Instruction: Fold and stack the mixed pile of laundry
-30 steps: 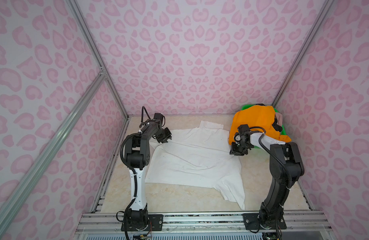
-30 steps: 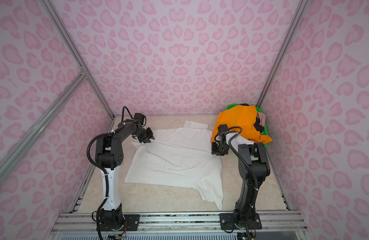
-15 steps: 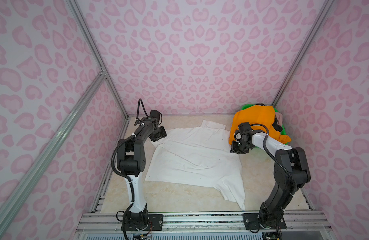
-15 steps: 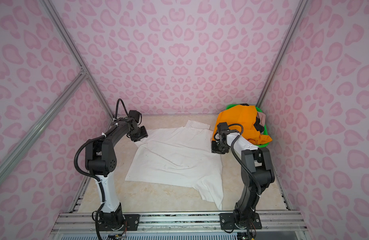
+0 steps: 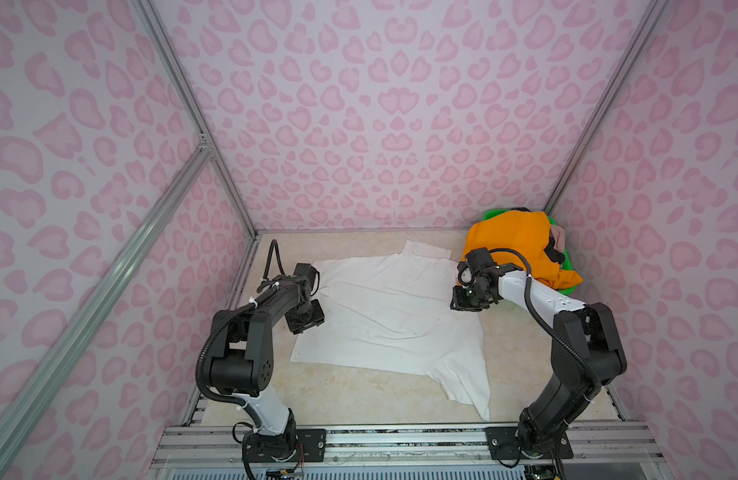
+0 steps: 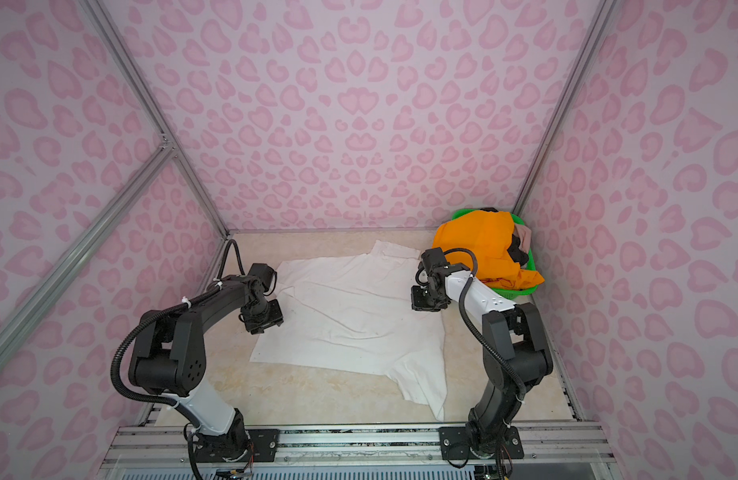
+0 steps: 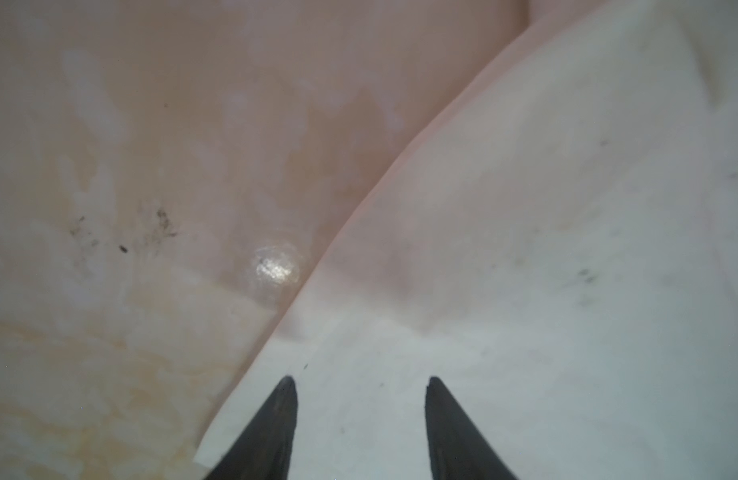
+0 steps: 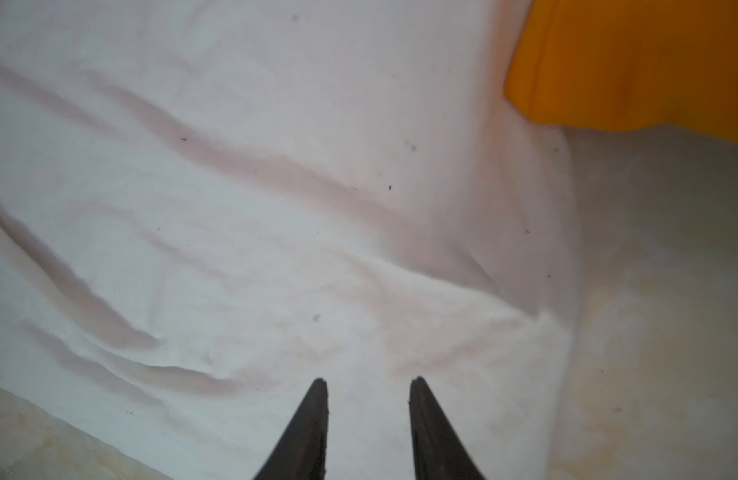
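A white T-shirt (image 5: pixel 392 316) (image 6: pixel 350 316) lies spread flat on the table, one sleeve trailing toward the front right. My left gripper (image 5: pixel 307 320) (image 7: pixel 361 380) points down at the shirt's left edge, open, with its fingertips (image 7: pixel 290 386) over the cloth (image 7: pixel 525 291) and nothing pinched. My right gripper (image 5: pixel 467 300) (image 8: pixel 368 380) hangs over the shirt's right edge, open, with bare cloth (image 8: pixel 276 208) showing between its tips. Bright orange shorts (image 5: pixel 513 241) (image 8: pixel 629 62) are draped over the pile at the back right, with a black piece (image 5: pixel 554 251) and a beige-pink piece (image 5: pixel 560 235) beside them.
A green mesh basket (image 5: pixel 569 286) (image 6: pixel 525 286) holds the pile in the back right corner. Pink patterned walls close in three sides. The beige tabletop (image 5: pixel 338 390) shows in front of the shirt, and a metal rail (image 5: pixel 400 440) runs along the front edge.
My left gripper has opened and moved from the shirt's far left corner toward the front along its left edge. The right gripper has barely moved.
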